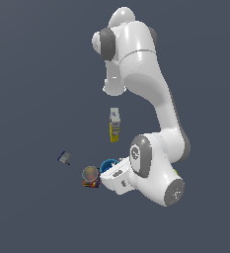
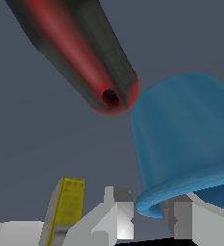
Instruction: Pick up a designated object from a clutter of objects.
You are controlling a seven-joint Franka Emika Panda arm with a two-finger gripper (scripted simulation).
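Observation:
The bright blue cup (image 1: 108, 163) stands upright beside the grey-topped can (image 1: 90, 174). In the wrist view the cup (image 2: 190, 139) fills one side, its rim lip towards the camera. My gripper (image 2: 149, 216) straddles the cup's wall at the rim, one finger (image 2: 119, 216) outside and the other (image 2: 180, 218) inside, with a narrow gap, still open around it. In the exterior view the gripper (image 1: 110, 172) is mostly hidden under the white hand. The red-handled screwdriver (image 2: 80, 53) lies just past the cup. The yellow-green cap is not in view.
The yellow-and-white box (image 1: 115, 126) lies further off and also shows in the wrist view (image 2: 68, 206). The tiny blue-grey clamp (image 1: 63, 158) lies alone at the exterior view's left. The arm's forearm (image 1: 156, 173) hangs low over the exterior view's right of the cup.

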